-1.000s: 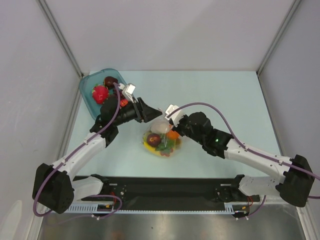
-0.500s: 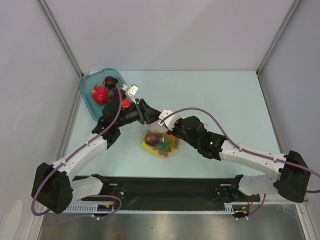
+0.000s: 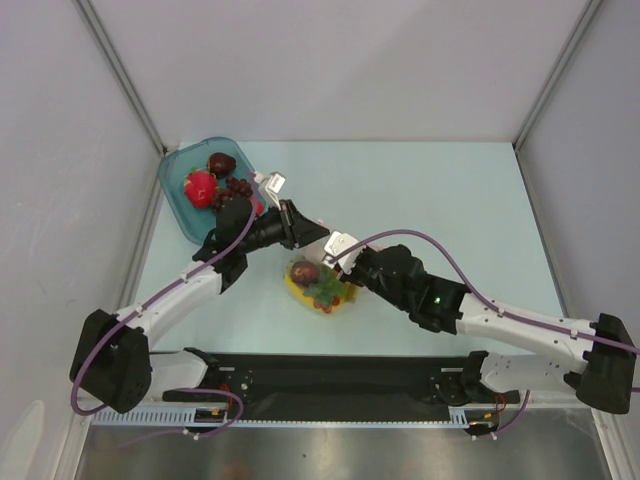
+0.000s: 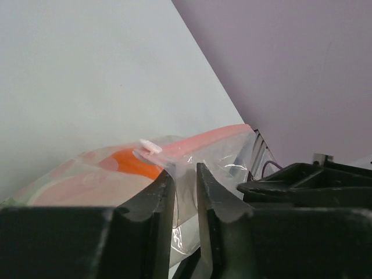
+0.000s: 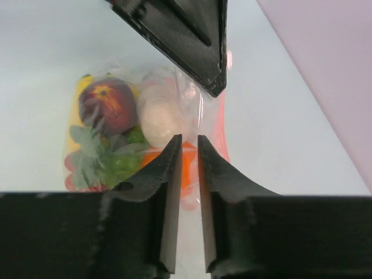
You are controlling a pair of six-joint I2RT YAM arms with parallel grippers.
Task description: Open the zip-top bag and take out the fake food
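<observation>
Top view: bag (image 3: pixel 322 290) with food (image 3: pixel 305 272) inside, on the table (image 3: pixel 450 200). Left gripper (image 3: pixel 320 234) and right gripper (image 3: pixel 340 265) crowd its far edge. Left wrist: jaws narrow, pinching bag film. Right wrist: jaws narrow over the bag, can't tell if gripping.

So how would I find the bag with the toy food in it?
Look at the pale blue table, a little left of its middle, towards the near edge. There lies a clear crinkly plastic zip-top bag with a pinkish-red strip along one edge, stuffed with colourful toy fruit. The teal translucent plastic tray at the back left holds red and dark toy pieces too, but it is open-topped and coloured.
</observation>
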